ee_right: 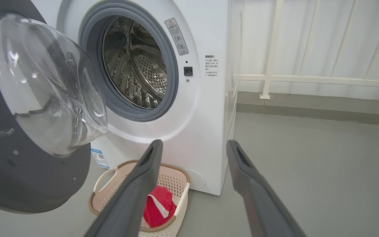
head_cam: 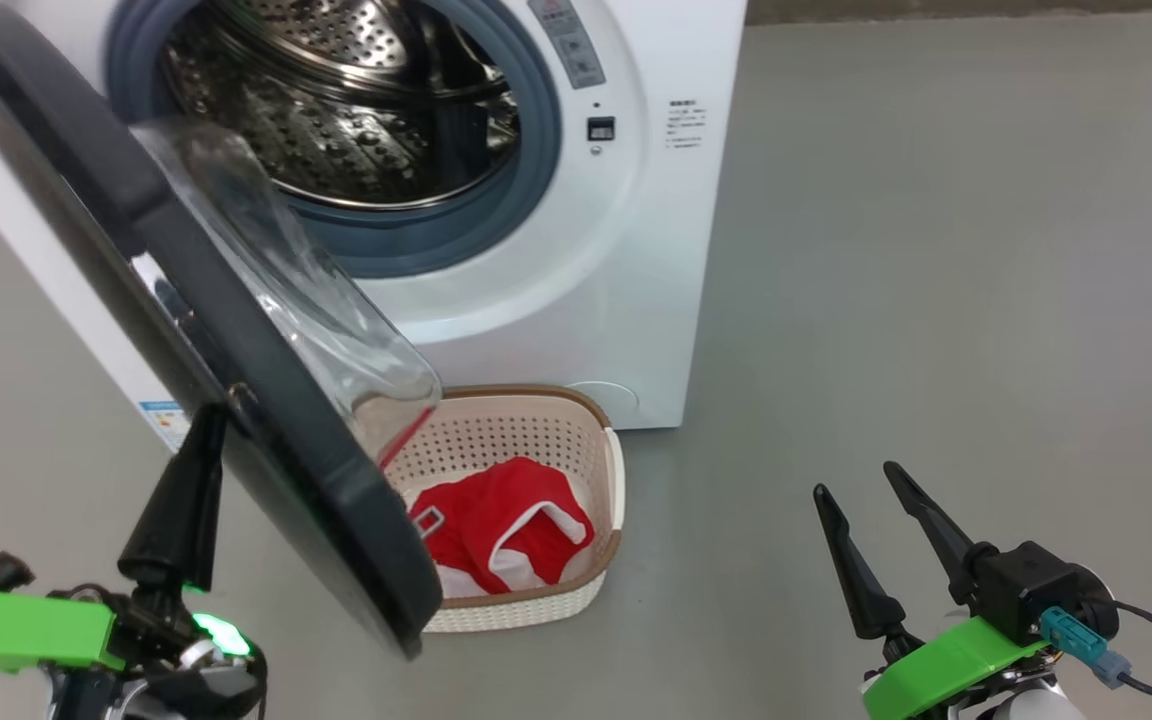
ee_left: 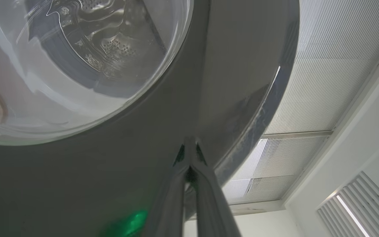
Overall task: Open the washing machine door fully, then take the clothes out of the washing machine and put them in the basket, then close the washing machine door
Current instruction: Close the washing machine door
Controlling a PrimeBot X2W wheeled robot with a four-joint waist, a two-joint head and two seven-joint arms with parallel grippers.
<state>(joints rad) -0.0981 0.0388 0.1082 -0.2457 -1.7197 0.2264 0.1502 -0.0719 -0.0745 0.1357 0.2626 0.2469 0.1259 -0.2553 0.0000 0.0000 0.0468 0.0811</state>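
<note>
Jaws pressed together, the left gripper (head_cam: 208, 420) rests against the round black-rimmed glass washing machine door (head_cam: 271, 400); the right gripper (head_cam: 856, 480) holds its jaws spread.

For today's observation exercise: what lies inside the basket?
Red clothes with white trim lie in the basket. The washing machine door covers one end in the head view, hiding anything there.
</note>
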